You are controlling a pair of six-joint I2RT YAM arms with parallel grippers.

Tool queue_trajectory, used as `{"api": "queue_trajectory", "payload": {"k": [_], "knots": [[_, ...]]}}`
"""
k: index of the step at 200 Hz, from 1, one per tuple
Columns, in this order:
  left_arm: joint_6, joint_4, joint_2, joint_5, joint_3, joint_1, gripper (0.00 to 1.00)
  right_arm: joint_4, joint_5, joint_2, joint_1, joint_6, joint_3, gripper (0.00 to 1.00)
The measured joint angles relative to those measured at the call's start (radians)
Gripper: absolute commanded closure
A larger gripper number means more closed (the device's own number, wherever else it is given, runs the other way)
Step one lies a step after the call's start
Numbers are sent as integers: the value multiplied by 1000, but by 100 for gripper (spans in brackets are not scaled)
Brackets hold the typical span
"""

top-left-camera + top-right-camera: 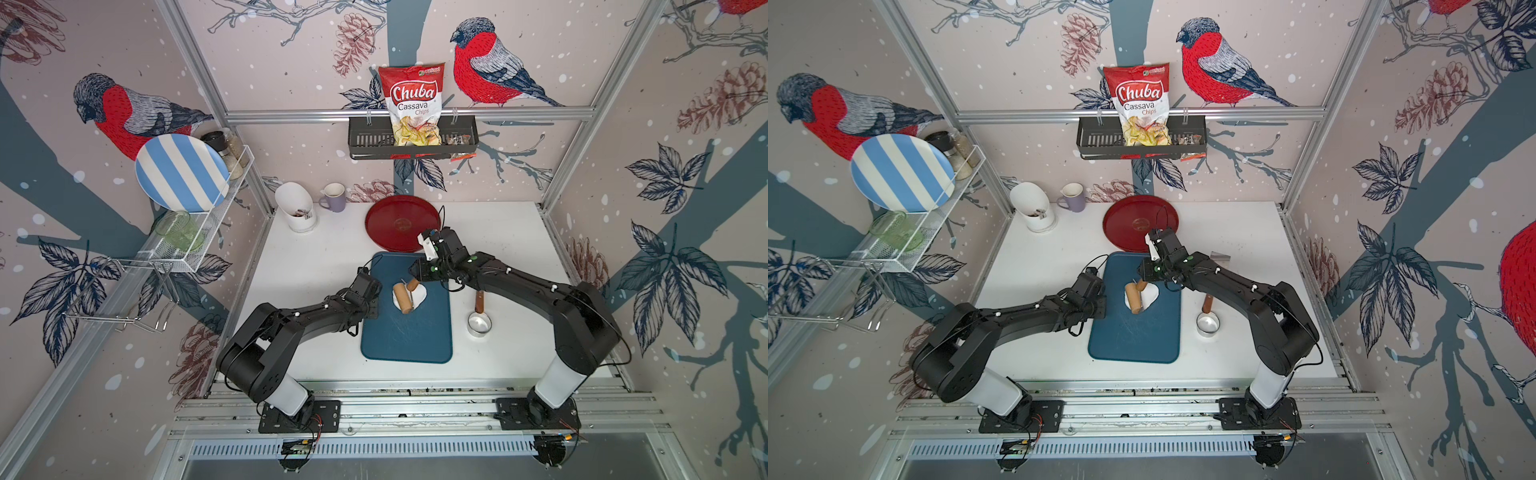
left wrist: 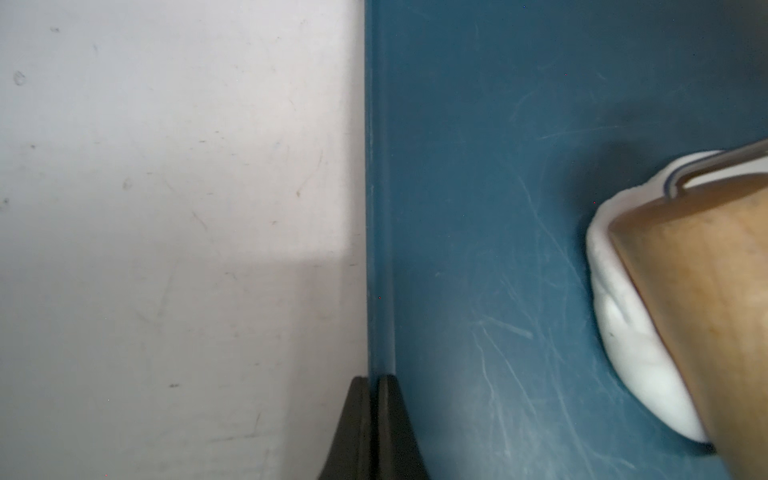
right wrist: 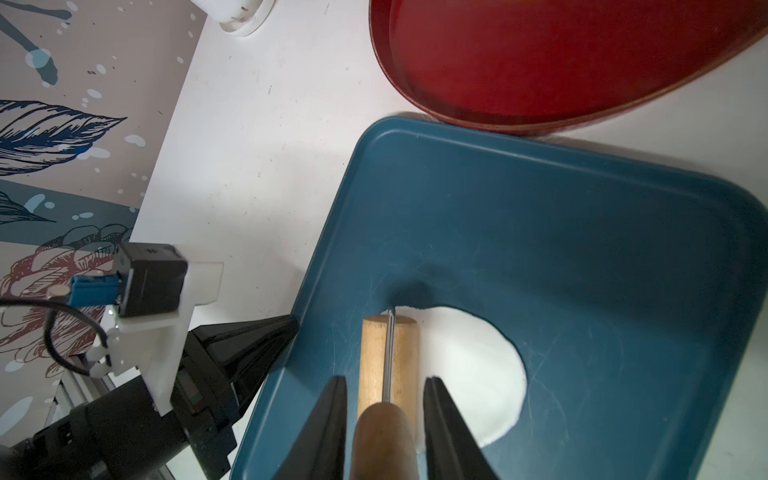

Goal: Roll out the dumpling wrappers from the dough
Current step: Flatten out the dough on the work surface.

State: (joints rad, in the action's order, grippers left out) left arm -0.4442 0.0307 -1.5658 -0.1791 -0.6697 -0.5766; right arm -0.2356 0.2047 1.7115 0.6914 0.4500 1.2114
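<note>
Our right gripper (image 3: 385, 384) clamps the wooden handle of the rolling pin (image 3: 372, 353), one jaw on either side of it. The roller lies across the dough (image 3: 469, 374). Our left gripper (image 2: 374, 380) is closed, fingertips pressed together. It sits right on the raised left rim of the blue board (image 2: 478, 166), where the board meets the white table (image 2: 166, 208).

In both top views we find the dough in the upper half of the board, near the middle of the frame. Its right edge is a thin, smooth curve. Its left edge is thicker and lumpier and pokes out from under the roller. We see bare blue on every side of it: a band toward the left rim, a similar band toward the right rim, and a long open stretch running down to the board's lower edge. Above the dough, our right arm hangs over the board's upper right corner.

Just beyond the board's upper edge lies the red tray (image 1: 395, 224), its rim just beside the board. On the table right of the board stands the steel ring (image 1: 479, 324), apart from the rim.
</note>
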Motion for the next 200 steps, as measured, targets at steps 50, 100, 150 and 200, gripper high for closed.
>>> {"api": "queue_trajectory", "payload": {"k": [50,100,150,200], "knots": [[0,4,-8,-4,-5,0,100,-19,-8,24,32,-18,35,100],[0,7,-10,-5,-8,-1,100,-20,-38,30,50,-36,41,100],[0,-3,-8,-5,-5,-1,100,-30,11,-13,-14,-2,0,100],[0,-6,-7,-5,-4,-1,100,-36,9,2,24,-11,14,100]]}}
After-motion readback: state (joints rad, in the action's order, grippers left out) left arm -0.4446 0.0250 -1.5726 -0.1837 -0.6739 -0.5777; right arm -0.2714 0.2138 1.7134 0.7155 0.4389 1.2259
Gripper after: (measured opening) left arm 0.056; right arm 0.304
